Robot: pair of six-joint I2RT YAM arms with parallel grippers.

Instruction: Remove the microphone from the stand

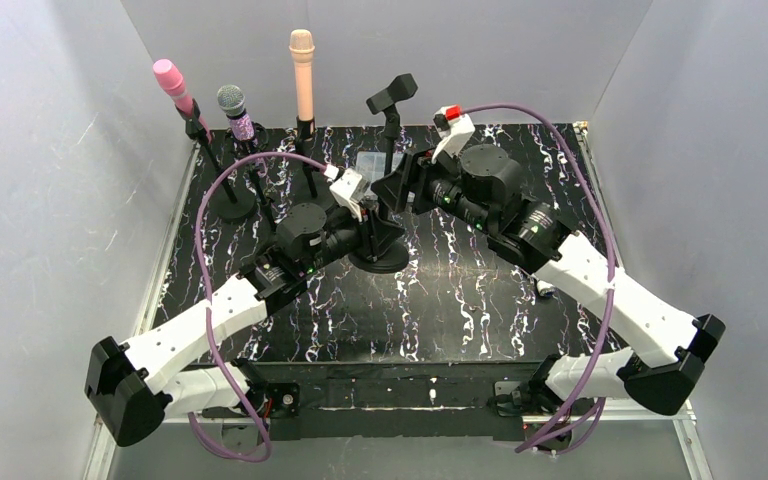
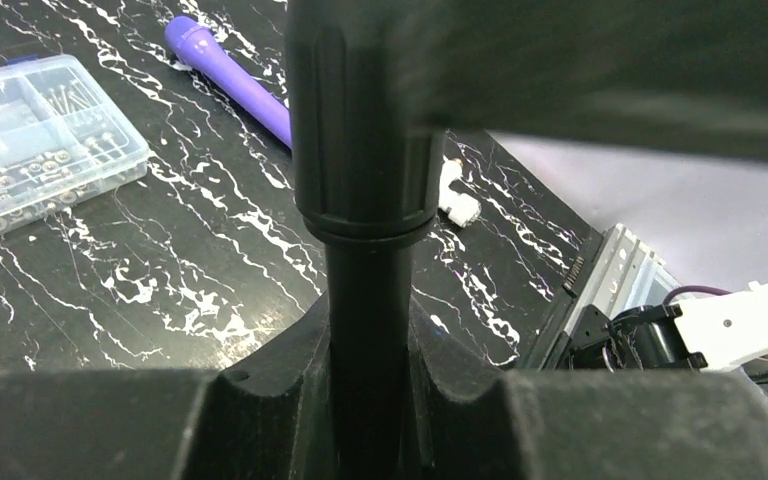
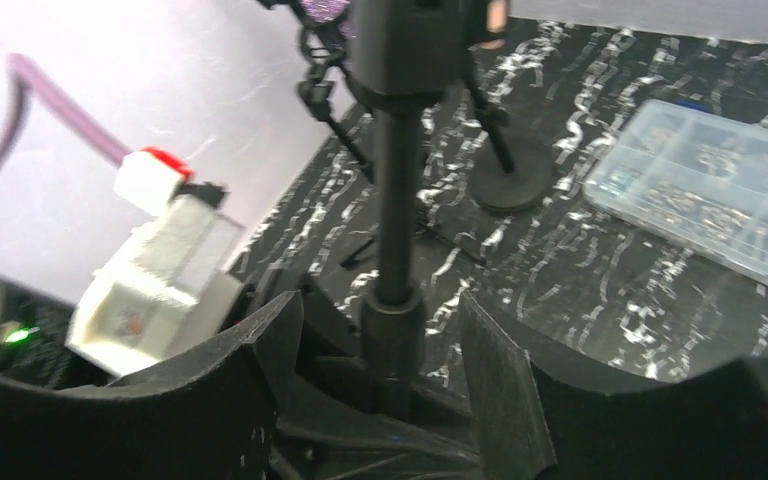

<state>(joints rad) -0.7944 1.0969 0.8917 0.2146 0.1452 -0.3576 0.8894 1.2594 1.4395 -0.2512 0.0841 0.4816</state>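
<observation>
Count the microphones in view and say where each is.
4. Pink microphone on the far-left stand, glitter microphone next to it, peach microphone upright on the third stand, purple microphone lying on the table. More may be hidden.

The stand [image 2: 365, 130] pole is matt black, ribbed at its collar. Beside it, the table [image 2: 210, 260] is smooth black marbled white, the box [image 2: 40, 140] clear plastic, the purple microphone [image 2: 230, 75] glossy.
</observation>
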